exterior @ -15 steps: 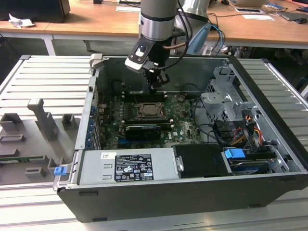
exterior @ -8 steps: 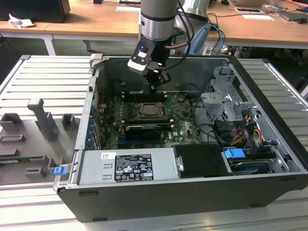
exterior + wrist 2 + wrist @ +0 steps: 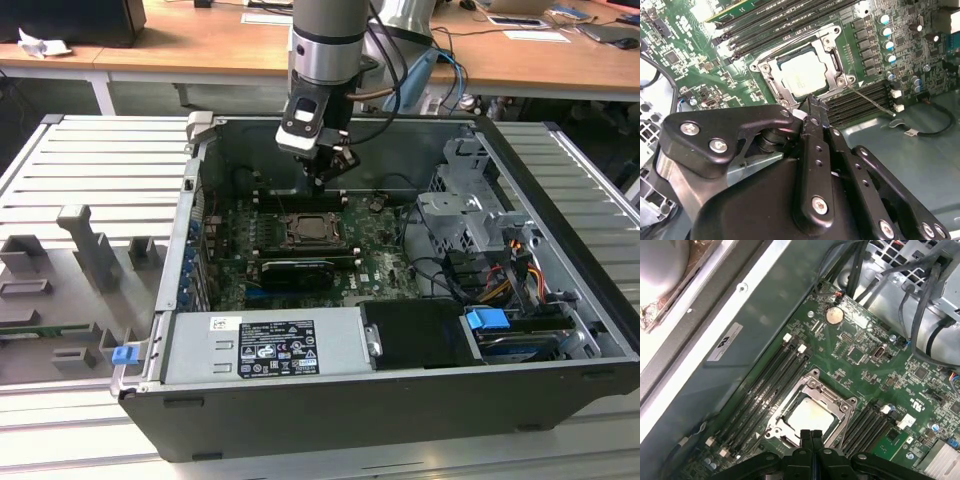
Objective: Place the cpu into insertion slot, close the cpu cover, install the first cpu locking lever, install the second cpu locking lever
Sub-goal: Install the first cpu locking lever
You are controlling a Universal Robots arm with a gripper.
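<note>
Chip and cover sit together now: the cpu (image 3: pixel 802 75) lies pale and flat in the insertion slot (image 3: pixel 307 232), and the cpu cover (image 3: pixel 833 59) appears to be down over it, its square opening framing the chip. The hand (image 3: pixel 811 434) hangs just above the near edge of the socket, its fingers pressed together with nothing between them that I can make out. I'd judge the chip light, stiff and easily damaged, best touched only at its edges. The cover looks like thin, springy metal that takes a push on its rim rather than a pinch. A slim wire lever (image 3: pixel 875 102) runs out from one corner of the socket. It probably flexes a little and would be best worked near its free end. Room is tight, with long memory slots (image 3: pixel 765 385) close along two sides of the socket and small parts covering the green board (image 3: pixel 865 365). The grey case wall (image 3: pixel 740 340) stands beyond one bank and cables (image 3: pixel 920 300) hang further off, so the open way is straight up.
</note>
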